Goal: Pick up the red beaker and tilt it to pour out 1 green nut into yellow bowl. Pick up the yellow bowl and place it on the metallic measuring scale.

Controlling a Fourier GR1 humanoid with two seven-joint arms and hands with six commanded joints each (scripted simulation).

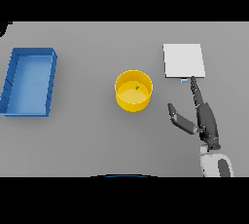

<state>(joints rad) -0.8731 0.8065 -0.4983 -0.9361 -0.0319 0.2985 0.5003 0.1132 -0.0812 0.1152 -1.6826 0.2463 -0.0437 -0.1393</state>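
A yellow bowl (133, 90) stands upright on the grey table near the middle, with a small green nut (137, 87) lying inside it. To its right, at the back, lies the flat pale metallic scale (183, 61). My right hand (206, 118) comes in from the lower right, open, fingers straight and pointing toward the scale's near edge, thumb spread toward the bowl. The hand is to the right of the bowl and apart from it. No red beaker shows anywhere. A bit of my left hand shows at the top left edge.
A blue rectangular bin (29, 81) sits at the table's left side, well away from the bowl and the hand.
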